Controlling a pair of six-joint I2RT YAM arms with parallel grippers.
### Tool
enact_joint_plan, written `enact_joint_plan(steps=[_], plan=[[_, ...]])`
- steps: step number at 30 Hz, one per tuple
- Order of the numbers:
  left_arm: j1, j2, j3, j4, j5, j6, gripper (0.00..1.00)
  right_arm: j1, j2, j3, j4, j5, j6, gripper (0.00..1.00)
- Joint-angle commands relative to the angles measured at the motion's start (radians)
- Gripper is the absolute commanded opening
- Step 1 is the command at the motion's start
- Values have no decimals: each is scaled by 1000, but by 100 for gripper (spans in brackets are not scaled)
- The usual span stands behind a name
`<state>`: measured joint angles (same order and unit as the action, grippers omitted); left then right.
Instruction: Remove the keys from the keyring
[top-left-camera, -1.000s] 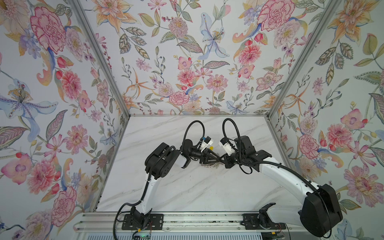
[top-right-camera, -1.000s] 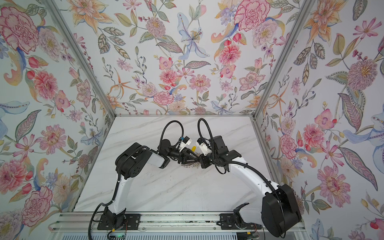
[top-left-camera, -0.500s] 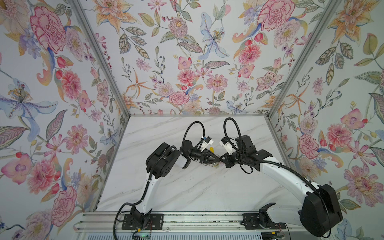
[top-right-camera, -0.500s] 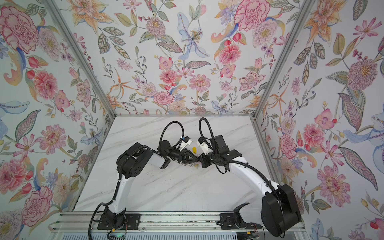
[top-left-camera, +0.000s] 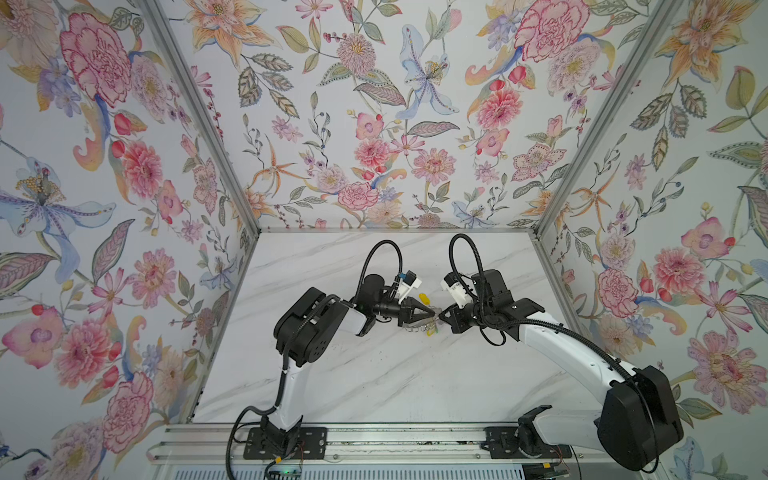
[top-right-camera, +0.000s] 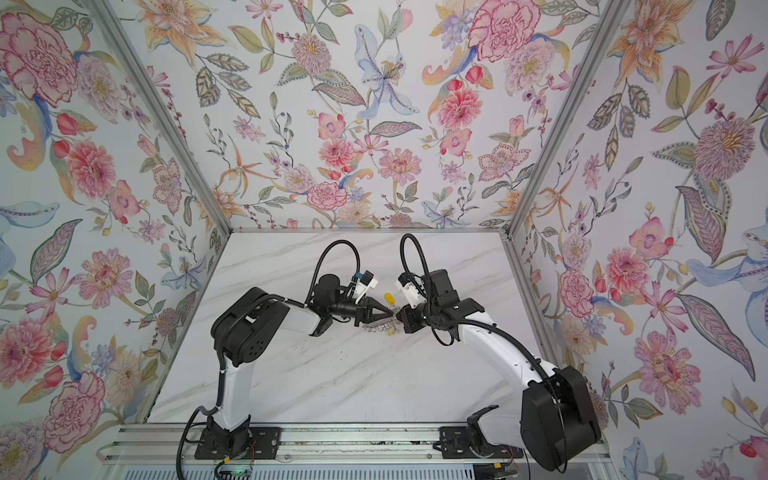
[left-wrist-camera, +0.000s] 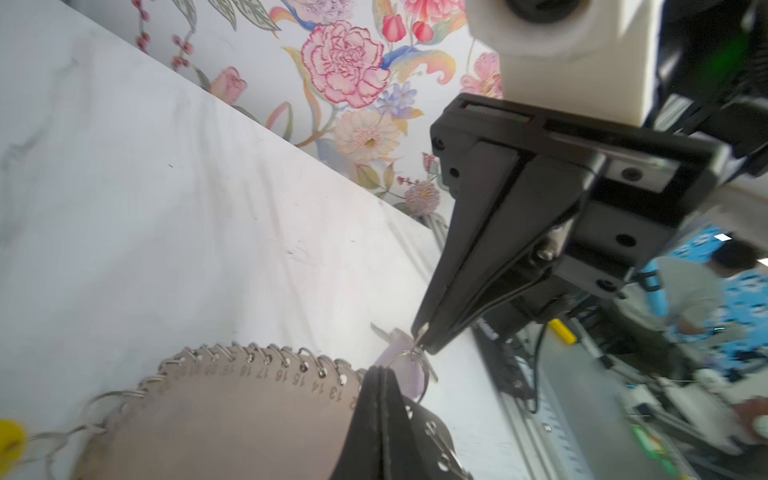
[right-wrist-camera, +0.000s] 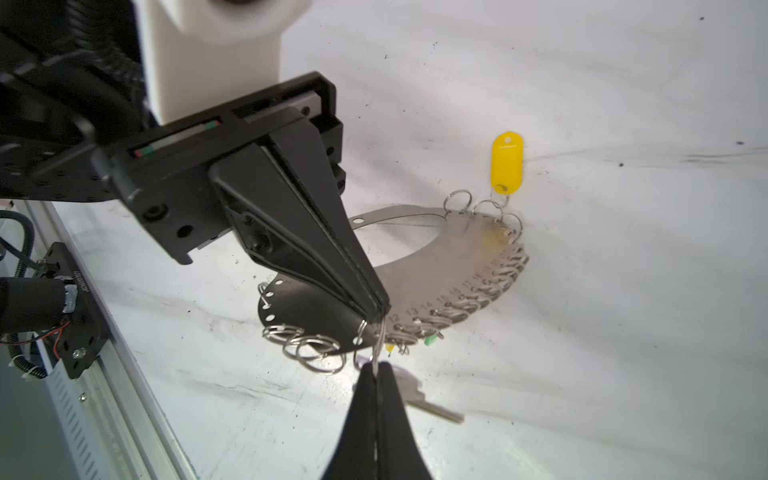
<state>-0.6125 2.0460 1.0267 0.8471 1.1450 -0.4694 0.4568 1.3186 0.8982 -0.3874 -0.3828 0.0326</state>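
The left claw is clamped on the rim of the keyring. Its black, tapered fingers are pressed flat together over the numbered edge. Tip to tip with it, the right claw is pinched tight on a thin silver wire ring that hangs from the same edge.

In both top views the two arms reach in low from opposite sides with their forearms near level. The claws meet nose to nose close over the white marbled table.

Just beneath the right claw lies a dull metal key, and a lilac tag sits beside that claw's tips. A green tag peeps from under the rim near both claws.

The keyring is a flat grey-brown metal plate with a large oval hole, stamped numbers and a fringe of small wire rings. At its edge farthest from the claws, a glossy yellow oblong tag lies on the table, hooked to one of those rings.
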Motion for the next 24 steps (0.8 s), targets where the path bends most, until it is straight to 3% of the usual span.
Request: enact_joint_plan(steps=[1, 3, 8, 17, 24], plan=[[-26, -96, 82, -604, -147, 542, 4, -5, 12, 26, 27, 25, 6, 4], [-16, -103, 54, -516, -155, 476, 2, -5, 22, 26, 31, 26, 4, 3], [-16, -119, 29, -515, -177, 478, 0, -4, 9, 12, 45, 35, 10, 3], [-10, -217, -122, -274, -215, 330, 0, -6, -6, -26, 77, 61, 29, 3], [-12, -319, -240, -199, -278, 292, 0, 21, 29, 6, 102, 82, 43, 3]])
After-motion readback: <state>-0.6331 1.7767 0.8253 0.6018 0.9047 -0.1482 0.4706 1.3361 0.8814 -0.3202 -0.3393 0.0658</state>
